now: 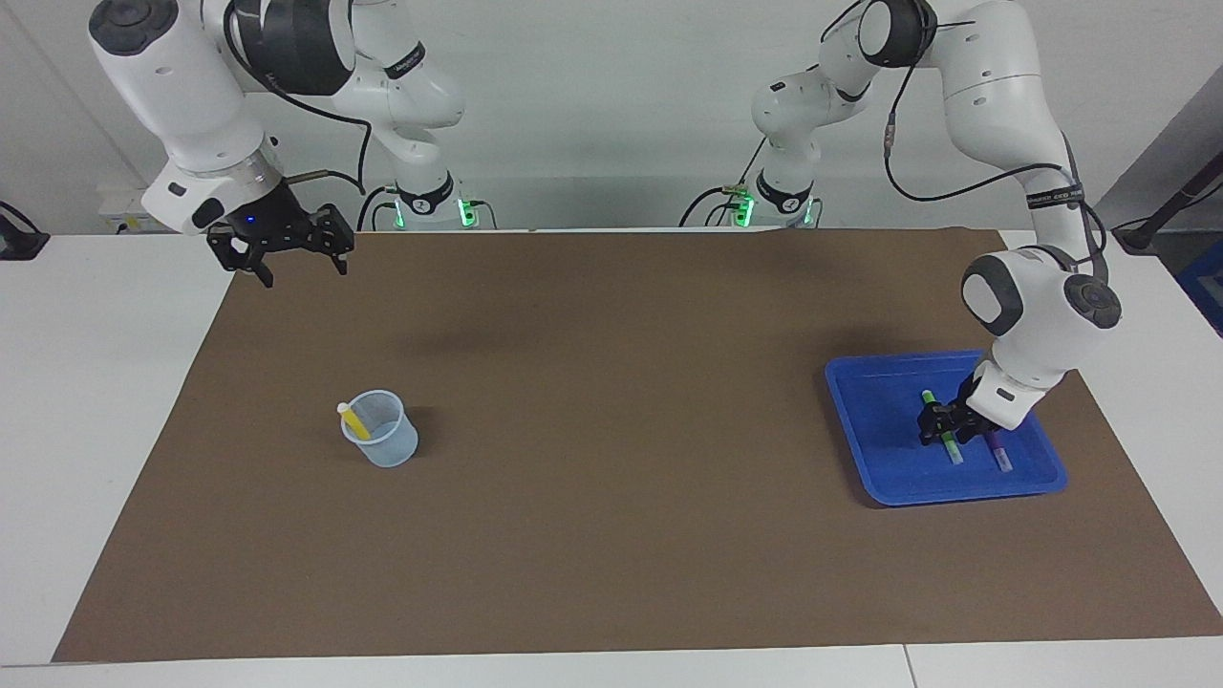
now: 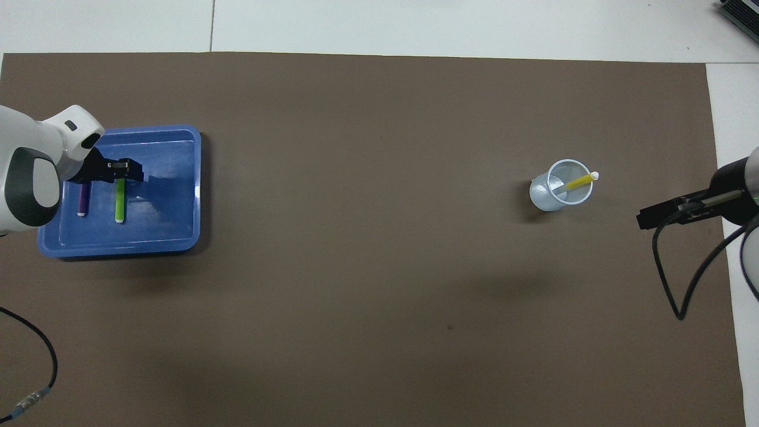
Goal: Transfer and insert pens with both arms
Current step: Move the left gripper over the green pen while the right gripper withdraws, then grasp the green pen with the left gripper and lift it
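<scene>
A white counter (image 1: 105, 401) carries a broad brown mat (image 1: 611, 535) that covers most of its top, and everything in play sits on that mat. Toward the left arm's end lies a shallow blue tray (image 1: 865, 449) holding two pens side by side: the green pen (image 1: 952, 443) and, just beside it on the tray's outer side, the purple pen (image 1: 999, 453), both lying flat with their whitish ends pointing away from the robots. Toward the right arm's end stands a small clear cup (image 1: 382, 440), upright, with the yellow pen (image 1: 354, 420) leaning inside it, its whitish end poking above the rim. The left arm (image 1: 994, 105) bends down from its base into the tray, its wrist tilted, and the left end effector (image 1: 944, 426) is down at the green pen, its fingers straddling the pen's middle; whether they have closed on it I cannot tell. The right arm (image 1: 182, 105) waits folded high near its base, with the right end effector (image 1: 291, 263) hanging over the middle of the mat's edge at its own end, fingers spread apart and holding nothing. A pale wall rises past the arm bases, and black cables trail from both arms.
</scene>
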Action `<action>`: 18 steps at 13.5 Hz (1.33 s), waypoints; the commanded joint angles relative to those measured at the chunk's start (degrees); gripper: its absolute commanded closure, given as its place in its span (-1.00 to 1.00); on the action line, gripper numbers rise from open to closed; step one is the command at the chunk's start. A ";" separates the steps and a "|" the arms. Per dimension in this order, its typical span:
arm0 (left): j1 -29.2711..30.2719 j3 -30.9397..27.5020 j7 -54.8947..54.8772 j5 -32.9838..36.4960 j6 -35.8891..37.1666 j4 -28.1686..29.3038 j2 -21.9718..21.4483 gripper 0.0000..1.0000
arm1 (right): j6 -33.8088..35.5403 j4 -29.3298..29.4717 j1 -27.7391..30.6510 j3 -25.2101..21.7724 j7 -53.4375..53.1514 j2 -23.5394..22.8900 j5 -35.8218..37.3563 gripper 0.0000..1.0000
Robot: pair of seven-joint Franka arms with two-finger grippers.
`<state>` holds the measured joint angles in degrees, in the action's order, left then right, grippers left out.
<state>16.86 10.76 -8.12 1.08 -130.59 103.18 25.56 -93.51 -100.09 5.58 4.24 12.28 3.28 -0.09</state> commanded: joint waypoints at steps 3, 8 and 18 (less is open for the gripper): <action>0.90 0.40 -0.67 1.20 -1.69 2.47 -1.65 -0.26 | 1.23 -0.45 0.67 0.33 -0.77 0.94 -0.61 -1.00; 1.86 0.14 -2.95 1.20 -1.07 2.46 -1.92 0.11 | 0.96 -0.45 0.75 0.33 -0.77 0.85 -0.61 -1.00; 1.60 0.23 -2.60 0.77 3.04 1.77 -2.01 1.00 | 1.14 -0.54 0.75 0.15 -0.68 0.94 -0.61 -1.00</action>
<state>18.23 10.88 -10.67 1.13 -130.14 103.84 25.24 -93.32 -100.10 5.63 4.01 12.26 3.29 -0.09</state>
